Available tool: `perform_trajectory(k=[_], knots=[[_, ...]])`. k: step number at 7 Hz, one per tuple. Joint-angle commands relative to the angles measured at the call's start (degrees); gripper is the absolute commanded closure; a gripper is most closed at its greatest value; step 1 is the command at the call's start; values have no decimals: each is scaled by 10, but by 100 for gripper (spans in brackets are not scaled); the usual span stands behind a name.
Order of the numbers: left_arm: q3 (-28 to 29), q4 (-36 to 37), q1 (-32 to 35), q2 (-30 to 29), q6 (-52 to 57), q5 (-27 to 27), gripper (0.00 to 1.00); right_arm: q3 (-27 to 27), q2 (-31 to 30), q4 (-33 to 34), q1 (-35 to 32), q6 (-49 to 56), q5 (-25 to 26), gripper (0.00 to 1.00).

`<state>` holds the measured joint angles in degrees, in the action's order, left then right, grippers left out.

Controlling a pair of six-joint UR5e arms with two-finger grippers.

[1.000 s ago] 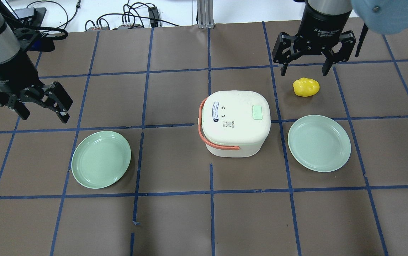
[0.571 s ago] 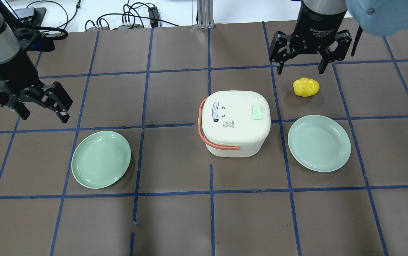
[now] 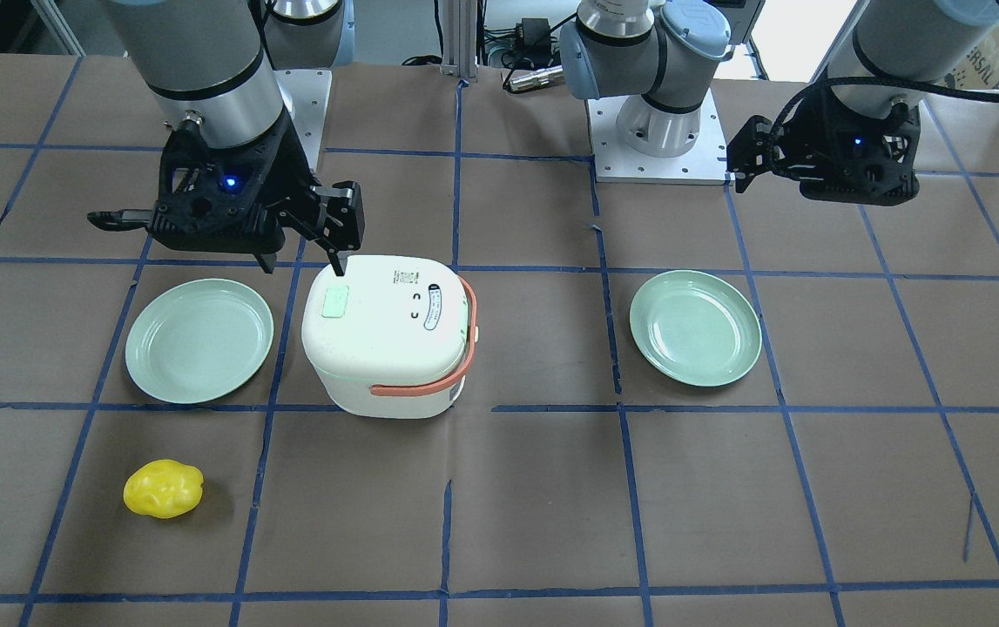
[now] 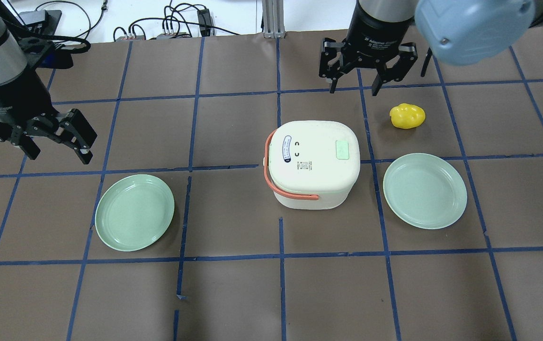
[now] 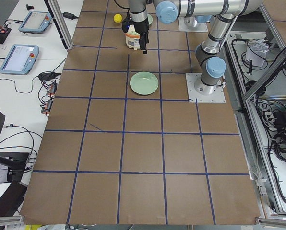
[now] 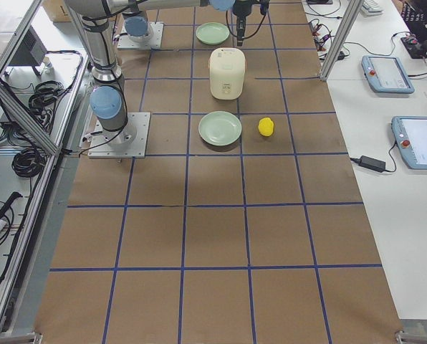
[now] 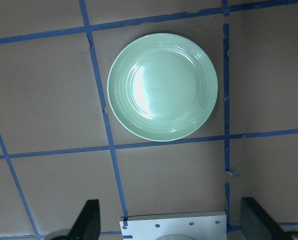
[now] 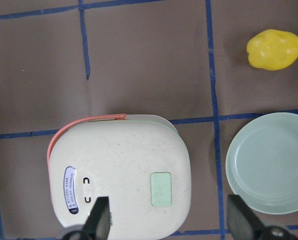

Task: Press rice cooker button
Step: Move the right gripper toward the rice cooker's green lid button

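The rice cooker (image 4: pixel 314 163) is a cream, rounded box standing upright near the middle of the table, lid closed. Its pale green rectangular button (image 4: pixel 342 149) sits on top of the lid, towards the robot's right side. A small oval label is at the opposite end of the lid. An orange carrying handle (image 4: pixel 280 189) lies folded down around the cooker's left and near sides.

The right gripper (image 4: pixel 352 89) hangs in the air above the cooker and touches nothing. Its two fingers are spread wide apart and hold nothing. In your right wrist camera, the lid fills the lower part of the view, and the button lies between the two fingertips (image 8: pixel 100 219).

Just beside the cooker on the robot's right is an empty pale green plate (image 4: pixel 425 191). A lumpy yellow item (image 4: pixel 407 116) lies on the table near this plate, apart from both plate and cooker.

Well apart on the robot's left lies a second pale green plate (image 4: pixel 134 211), also empty. The left gripper (image 4: pixel 59 156) hovers near it, fingers wide apart and empty.

The table (image 4: pixel 233 293) has a brown covering marked with a blue tape grid.
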<state>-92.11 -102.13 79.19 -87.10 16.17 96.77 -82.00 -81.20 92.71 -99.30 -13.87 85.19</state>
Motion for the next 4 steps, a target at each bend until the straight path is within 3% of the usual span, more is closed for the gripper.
perform_trajectory(k=[1, 2, 4], knots=[[0, 0, 0, 0, 0, 0, 0, -21, 23, -2, -5, -6, -3, 94], [0, 0, 0, 0, 0, 0, 0, -65, 17, 9, 0, -5, -5, 94], [0, 0, 0, 0, 0, 0, 0, -99, 15, 49, 2, -5, -4, 94]])
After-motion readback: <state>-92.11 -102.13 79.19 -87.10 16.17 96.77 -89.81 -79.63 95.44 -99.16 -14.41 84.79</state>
